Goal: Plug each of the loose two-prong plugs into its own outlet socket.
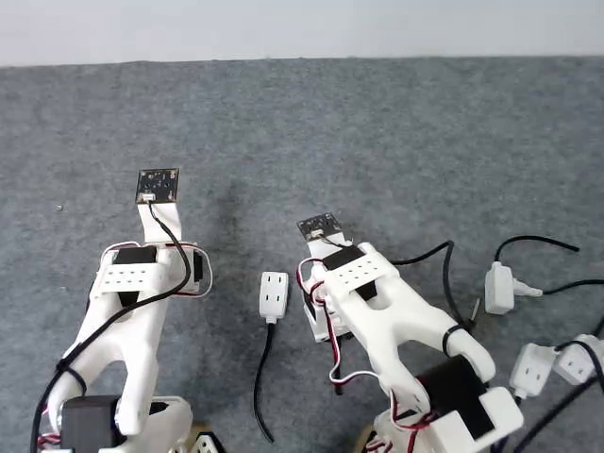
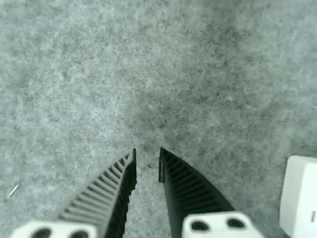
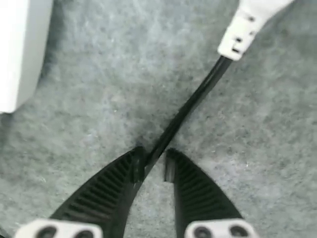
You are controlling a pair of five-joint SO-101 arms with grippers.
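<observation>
Pickup seems in hand: the right hand (image 3: 153,161), slightly open, straddles a black cord (image 3: 190,106), the left hand (image 2: 147,161) is empty and only slightly open near the outlet socket (image 1: 274,293) between the arms, so next comes closing on a plug (image 1: 498,286).

I read the high view as bright and evenly lit by diffuse light from overhead. The tabletop (image 1: 377,123) carries no hard-edged shadows. Each arm casts only a soft, darker patch close beside and beneath itself. The wall strip (image 1: 302,28) along the far edge is the brightest area. The arms' white shells (image 1: 396,311) show no glare.

In the left wrist view, a broad soft shadow lies on the tabletop just ahead of the left gripper (image 2: 147,158). The surface is lighter toward the outer corners.

In the right wrist view, the white outlet block (image 3: 20,49) is nearly washed out. A dim shadow pools around the black cable (image 3: 188,106) where it meets the right gripper (image 3: 153,158).
</observation>
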